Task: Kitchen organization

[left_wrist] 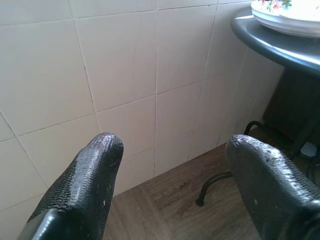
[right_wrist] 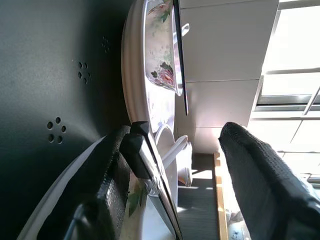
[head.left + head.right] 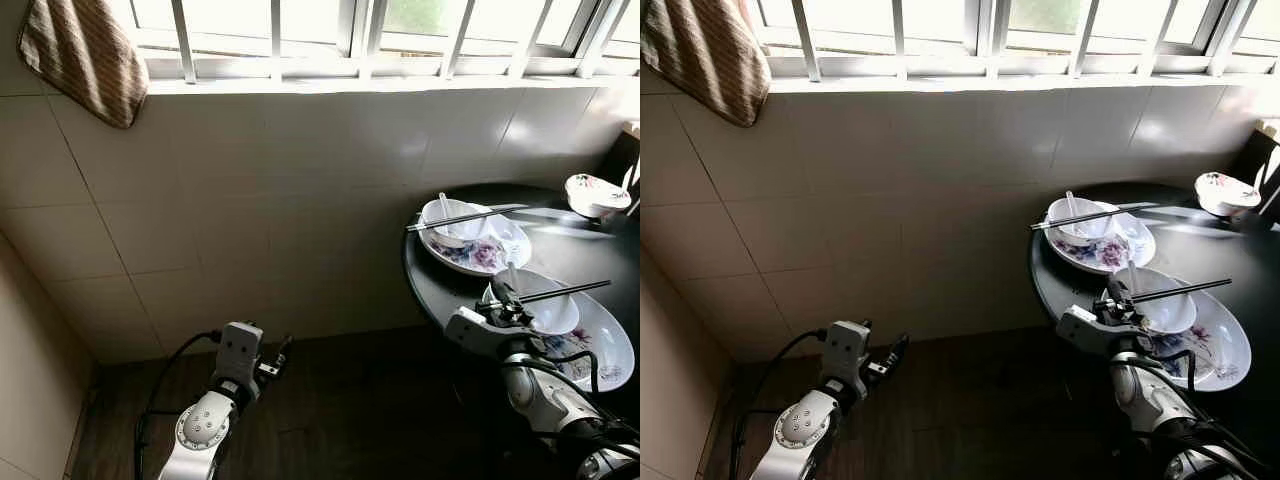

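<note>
Right end effector (image 3: 503, 293) sits at the near bowl (image 3: 548, 312) on the dark worktop (image 3: 440, 280), fingers wide apart, gripping nothing. Left end effector (image 3: 283, 352) hangs low by the tiled wall (image 3: 250, 220), open and empty

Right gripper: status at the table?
Right gripper open at near bowl, nothing held. Chopsticks lie across bowl, spoon inside. Left gripper open, idle over floor. Nothing blocking.
</note>
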Tool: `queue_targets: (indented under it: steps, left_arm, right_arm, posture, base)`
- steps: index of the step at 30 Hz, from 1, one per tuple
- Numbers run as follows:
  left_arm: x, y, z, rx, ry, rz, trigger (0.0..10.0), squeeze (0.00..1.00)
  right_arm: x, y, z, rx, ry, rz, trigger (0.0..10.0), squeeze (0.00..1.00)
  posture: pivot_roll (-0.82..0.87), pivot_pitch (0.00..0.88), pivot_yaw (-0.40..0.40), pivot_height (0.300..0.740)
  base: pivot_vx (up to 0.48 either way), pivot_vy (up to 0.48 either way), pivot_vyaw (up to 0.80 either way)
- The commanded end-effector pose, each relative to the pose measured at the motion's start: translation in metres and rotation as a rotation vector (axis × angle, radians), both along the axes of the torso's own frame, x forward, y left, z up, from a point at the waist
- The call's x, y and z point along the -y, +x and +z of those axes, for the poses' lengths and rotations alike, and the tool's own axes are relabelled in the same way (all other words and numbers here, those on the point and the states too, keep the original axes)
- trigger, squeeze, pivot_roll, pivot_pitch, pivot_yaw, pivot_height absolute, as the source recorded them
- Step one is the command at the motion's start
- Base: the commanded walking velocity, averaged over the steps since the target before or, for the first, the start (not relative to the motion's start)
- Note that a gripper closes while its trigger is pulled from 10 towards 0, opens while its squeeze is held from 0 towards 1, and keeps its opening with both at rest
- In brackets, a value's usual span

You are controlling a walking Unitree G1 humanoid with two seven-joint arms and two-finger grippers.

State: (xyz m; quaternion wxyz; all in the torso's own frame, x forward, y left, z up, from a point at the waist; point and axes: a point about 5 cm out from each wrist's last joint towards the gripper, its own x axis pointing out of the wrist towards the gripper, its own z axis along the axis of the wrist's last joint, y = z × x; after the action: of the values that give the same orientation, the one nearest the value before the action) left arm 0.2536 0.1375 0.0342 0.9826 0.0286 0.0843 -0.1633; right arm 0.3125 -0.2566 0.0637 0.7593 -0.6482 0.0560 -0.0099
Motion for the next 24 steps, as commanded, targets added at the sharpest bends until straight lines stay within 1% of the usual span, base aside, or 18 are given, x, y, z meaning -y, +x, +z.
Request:
queue_targets:
  steps: [1, 6, 10, 15, 18, 19, 20, 21, 22, 24]
  left_arm:
    - [0.001, 0.001, 0.000, -0.010, -0.004, -0.003, 10.0, 0.00]
    - [0.002, 0.001, -0.001, -0.011, -0.004, -0.003, 10.0, 0.00]
    - [0.002, 0.001, -0.001, -0.012, -0.005, -0.003, 10.0, 0.00]
    - [0.002, 0.000, -0.001, -0.014, -0.008, -0.003, 10.0, 0.00]
    - [0.002, 0.000, -0.001, -0.015, -0.009, -0.003, 10.0, 0.00]
    - [0.002, 0.000, -0.001, -0.015, -0.010, -0.003, 10.0, 0.00]
    - [0.002, 0.000, -0.001, -0.015, -0.010, -0.003, 10.0, 0.00]
    - [0.002, 0.000, -0.001, -0.015, -0.011, -0.003, 10.0, 0.00]
    - [0.002, 0.000, -0.001, -0.015, -0.011, -0.004, 10.0, 0.00]
    - [0.002, 0.000, -0.001, -0.016, -0.012, -0.004, 10.0, 0.00]
  right_arm:
    - [0.004, 0.001, 0.003, 0.005, -0.012, 0.000, 10.0, 0.00]
    - [0.003, 0.002, 0.001, -0.004, -0.001, 0.022, 10.0, 0.00]
    - [0.000, 0.002, -0.002, -0.029, 0.023, 0.062, 10.0, 0.00]
    - [-0.003, 0.000, -0.006, -0.052, 0.016, 0.099, 10.0, 0.00]
    - [-0.003, -0.001, -0.008, -0.063, 0.008, 0.100, 10.0, 0.00]
    - [-0.002, -0.002, -0.009, -0.066, 0.004, 0.099, 8.2, 0.00]
    - [-0.001, -0.002, -0.009, -0.067, 0.001, 0.099, 6.9, 0.00]
    - [-0.001, -0.003, -0.010, -0.069, 0.000, 0.099, 6.9, 0.00]
    - [0.000, -0.003, -0.010, -0.068, -0.005, 0.101, 4.5, 0.00]
    - [0.001, -0.003, -0.010, -0.068, -0.012, 0.100, 4.3, 0.00]
  posture:
    - [0.04, 0.000, -0.046, 0.740]
    - [0.04, 0.000, -0.049, 0.740]
    - [0.04, 0.000, -0.049, 0.740]
    - [0.04, 0.000, -0.050, 0.740]
    - [0.04, 0.000, -0.050, 0.740]
    - [0.04, 0.000, -0.048, 0.740]
    - [0.04, 0.000, -0.048, 0.740]
    - [0.04, 0.000, -0.048, 0.740]
    - [0.04, 0.000, -0.046, 0.740]
    - [0.04, 0.000, -0.046, 0.740]
  base:
    - [0.000, 0.000, 0.00]
    - [0.000, 0.000, 0.00]
    - [0.000, 0.000, 0.00]
    - [0.000, 0.000, 0.00]
    - [0.000, 0.000, 0.00]
    - [0.000, 0.000, 0.00]
    - [0.000, 0.000, 0.00]
    - [0.000, 0.000, 0.00]
    - [0.000, 0.000, 0.00]
    - [0.000, 0.000, 0.00]
